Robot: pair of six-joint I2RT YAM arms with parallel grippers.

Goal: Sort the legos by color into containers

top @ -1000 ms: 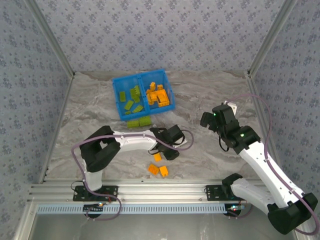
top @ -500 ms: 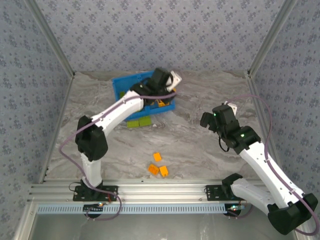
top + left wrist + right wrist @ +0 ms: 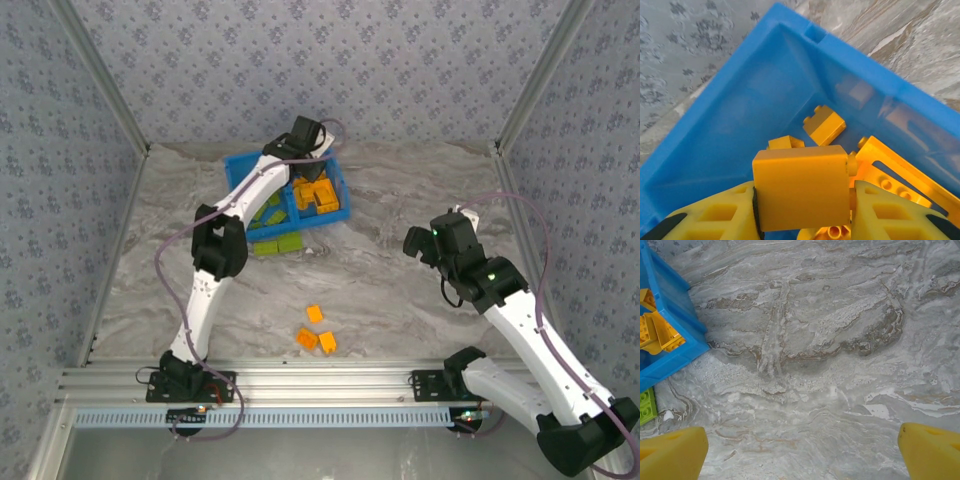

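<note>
Seen from overhead, the left arm (image 3: pixel 255 185) is stretched to the upper centre of the frame, its wrist over the far side of the blue bin (image 3: pixel 236 200). Lime green legos (image 3: pixel 266 208) lie in the bin's left compartment and orange legos (image 3: pixel 318 193) in its right. A short row of green bricks (image 3: pixel 276 245) lies on the tabletop (image 3: pixel 400 180) just below the bin, and 3 loose orange bricks (image 3: pixel 314 314) sit well apart from it, low in the centre.

The left wrist camera settles what the overhead angle leaves unclear. The left jaws are clamped on an orange brick (image 3: pixel 800 192), with yellow fingers (image 3: pixel 715 215) pressing on both sides of it. It hangs above a compartment holding other orange pieces (image 3: pixel 824 123).

The right arm (image 3: pixel 510 310) hangs at centre right, well away from the bin. Its wrist camera shows the right jaws wide apart with nothing between the fingertips (image 3: pixel 670 455). Bare marbled tabletop lies below them, the bin's corner (image 3: pixel 670 305) is at upper left, and 1 green brick (image 3: pixel 646 405) is at the left edge.
</note>
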